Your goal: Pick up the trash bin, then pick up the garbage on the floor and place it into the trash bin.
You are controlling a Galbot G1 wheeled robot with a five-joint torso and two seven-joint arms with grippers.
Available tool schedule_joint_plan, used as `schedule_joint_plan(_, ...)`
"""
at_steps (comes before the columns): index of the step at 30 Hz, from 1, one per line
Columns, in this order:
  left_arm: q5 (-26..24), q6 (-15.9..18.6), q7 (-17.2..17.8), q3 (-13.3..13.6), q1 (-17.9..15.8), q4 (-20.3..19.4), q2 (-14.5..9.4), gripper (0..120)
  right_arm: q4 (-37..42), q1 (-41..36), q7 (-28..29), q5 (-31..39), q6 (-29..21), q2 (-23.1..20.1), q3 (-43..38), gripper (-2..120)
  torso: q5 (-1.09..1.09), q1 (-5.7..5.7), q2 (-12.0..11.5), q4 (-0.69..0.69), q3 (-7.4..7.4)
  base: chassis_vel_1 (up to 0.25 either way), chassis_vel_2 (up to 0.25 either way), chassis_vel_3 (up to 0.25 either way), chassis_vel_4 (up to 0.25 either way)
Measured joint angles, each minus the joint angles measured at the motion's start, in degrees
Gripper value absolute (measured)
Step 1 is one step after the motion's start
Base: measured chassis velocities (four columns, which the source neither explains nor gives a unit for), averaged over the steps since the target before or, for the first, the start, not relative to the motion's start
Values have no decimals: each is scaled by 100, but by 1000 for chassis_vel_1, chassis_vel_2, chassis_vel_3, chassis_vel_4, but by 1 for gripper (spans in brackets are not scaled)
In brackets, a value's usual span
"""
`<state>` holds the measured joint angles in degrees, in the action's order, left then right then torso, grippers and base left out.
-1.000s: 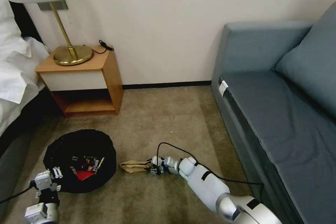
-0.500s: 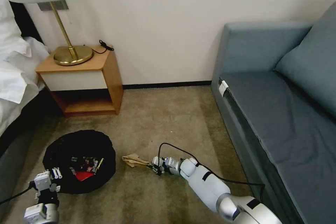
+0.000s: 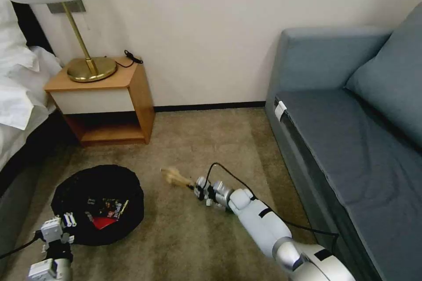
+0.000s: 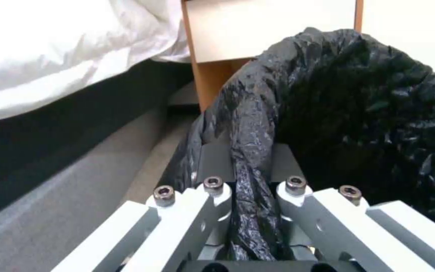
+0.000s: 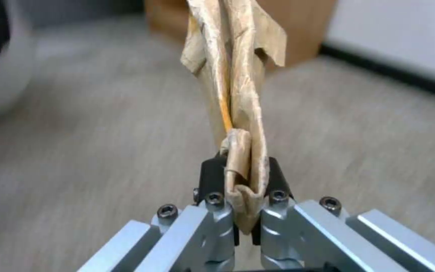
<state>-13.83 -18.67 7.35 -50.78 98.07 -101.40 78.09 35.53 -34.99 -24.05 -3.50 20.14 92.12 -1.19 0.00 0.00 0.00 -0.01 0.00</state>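
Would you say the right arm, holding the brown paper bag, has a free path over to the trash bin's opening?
Probably yes. The right claw grips the brown paper bag, and bare carpet lies between it and the trash bin, whose near rim the left claw pinches, leaving the mouth open.

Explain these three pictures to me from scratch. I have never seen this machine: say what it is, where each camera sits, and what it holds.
It is a wheeled robot with two arms, each ending in a two-fingered gripper. The wide picture looks down from its head at a carpeted room. The other two come from cameras on its wrists. The left gripper pinches the rim of the trash bin, a low bin lined with a black bag, with some wrappers inside. The right gripper is shut on a crumpled brown paper bag, held clear of the carpet.
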Motion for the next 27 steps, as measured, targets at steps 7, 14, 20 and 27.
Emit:
schedule_joint_plan(7, 30, 1, 0, 25, 14, -2, 15, 7, 1349, -278, 255, 1137, -138, 1, 949, 2, -1, 0, 0, 1, 0, 0, 0, 0, 0)
schedule_joint_plan(14, 57, 17, 0, 51, 7, -2, 14, 7, 2834, -747, 169, 1631, -636, -13, 1989, 2, 0, 0, 0, 2, -1, 0, 0, 0, 0)
schedule_joint_plan(20, 62, 19, 0, 65, 5, -4, 30, 7, 3166, -961, 19, 1634, -696, -106, 2225, 2, 0, 0, 0, 1, -1, 0, 0, 0, 0)
schedule_joint_plan(27, 61, 18, 1, 64, 15, -75, 39, 7, 3128, -1038, -268, 1562, -716, -270, 2311, 2, 1, 0, 0, 0, -1, 0, 0, 0, 0)
